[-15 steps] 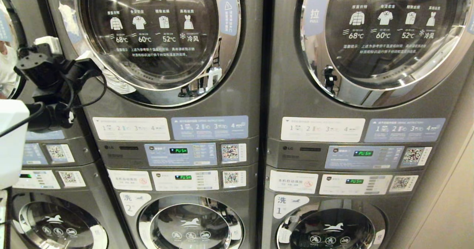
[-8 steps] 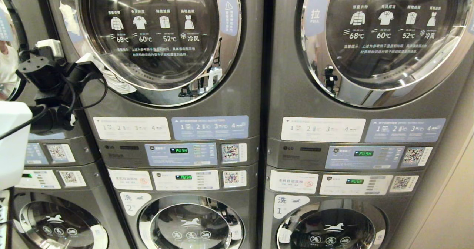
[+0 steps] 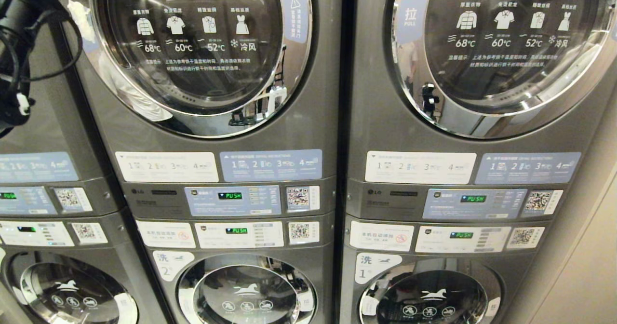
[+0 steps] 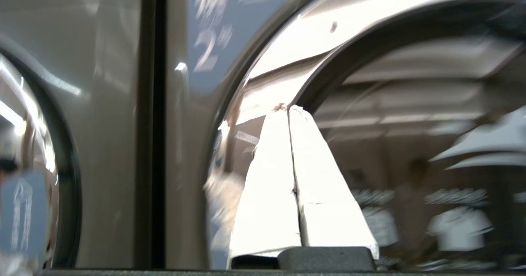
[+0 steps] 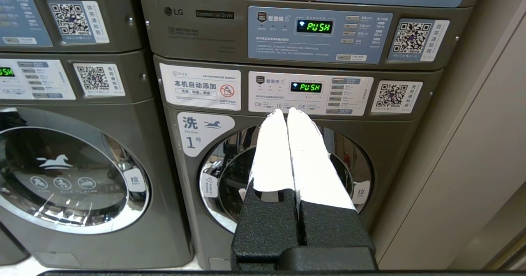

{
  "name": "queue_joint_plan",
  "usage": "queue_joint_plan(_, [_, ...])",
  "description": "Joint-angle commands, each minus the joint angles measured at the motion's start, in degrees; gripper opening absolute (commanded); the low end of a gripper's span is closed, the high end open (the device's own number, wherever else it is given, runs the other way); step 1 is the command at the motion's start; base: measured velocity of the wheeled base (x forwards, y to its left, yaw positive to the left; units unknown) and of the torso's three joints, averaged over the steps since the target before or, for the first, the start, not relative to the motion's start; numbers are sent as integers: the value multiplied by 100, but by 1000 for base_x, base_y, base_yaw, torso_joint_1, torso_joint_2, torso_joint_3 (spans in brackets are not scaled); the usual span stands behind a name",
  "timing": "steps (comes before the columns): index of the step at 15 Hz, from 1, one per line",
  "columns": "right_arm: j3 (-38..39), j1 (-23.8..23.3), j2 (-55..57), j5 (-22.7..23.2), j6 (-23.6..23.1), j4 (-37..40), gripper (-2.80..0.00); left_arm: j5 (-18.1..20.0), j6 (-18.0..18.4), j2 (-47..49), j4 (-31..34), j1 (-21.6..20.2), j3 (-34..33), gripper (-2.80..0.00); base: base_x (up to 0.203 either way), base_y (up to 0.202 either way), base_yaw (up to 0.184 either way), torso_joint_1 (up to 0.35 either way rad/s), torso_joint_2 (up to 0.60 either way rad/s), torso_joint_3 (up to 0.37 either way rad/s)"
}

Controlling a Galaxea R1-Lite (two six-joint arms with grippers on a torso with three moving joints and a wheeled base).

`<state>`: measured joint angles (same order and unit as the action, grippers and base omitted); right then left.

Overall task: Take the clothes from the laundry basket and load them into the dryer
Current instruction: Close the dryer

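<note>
Landmark for all places: middle dryer door, the upper round door of the centre stack, closed.

Left gripper: fingers pressed together, nothing between them, tips right at the chrome rim on the door's left edge. In the head view only the arm's black wrist and cabling show, up and left of the door. Right gripper: closed and empty, parked low, well below and to the right of the door, facing washer no. 1.

Laundry basket and clothes: not in any view; I cannot say where they are. No garment is in either gripper.

Risks, as judgement:
- Closed fingertips on curved, polished chrome are likely to skid off rather than catch the door's edge; the door would then stay shut.
- The blue pull label on the door to the right sits at that door's left rim; whether the middle door opens from the side being probed I cannot tell.
- Loose cabling left of the door could snag.

Room: a narrow dark seam and the neighbouring stack crowd the door's left; free space lies outward, toward the robot.
</note>
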<state>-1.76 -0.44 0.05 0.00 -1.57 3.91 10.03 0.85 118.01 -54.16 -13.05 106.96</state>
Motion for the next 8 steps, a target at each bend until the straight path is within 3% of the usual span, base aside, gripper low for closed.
queue_joint_plan(1, [0, 0, 4, 6, -10, 4, -280, 0, 29, -1035, -12, 14, -453, -280, 0, 0, 0, 0, 0, 0])
queue_joint_plan(4, [0, 0, -3, 28, -45, 11, -280, 58, 72, -2464, 89, 283, -2628, -280, 0, 0, 0, 0, 0, 0])
queue_joint_plan(8, [0, -8, 4, 6, 1, 13, -280, 49, 203, -4630, 169, 726, -6571, -280, 0, 0, 0, 0, 0, 0])
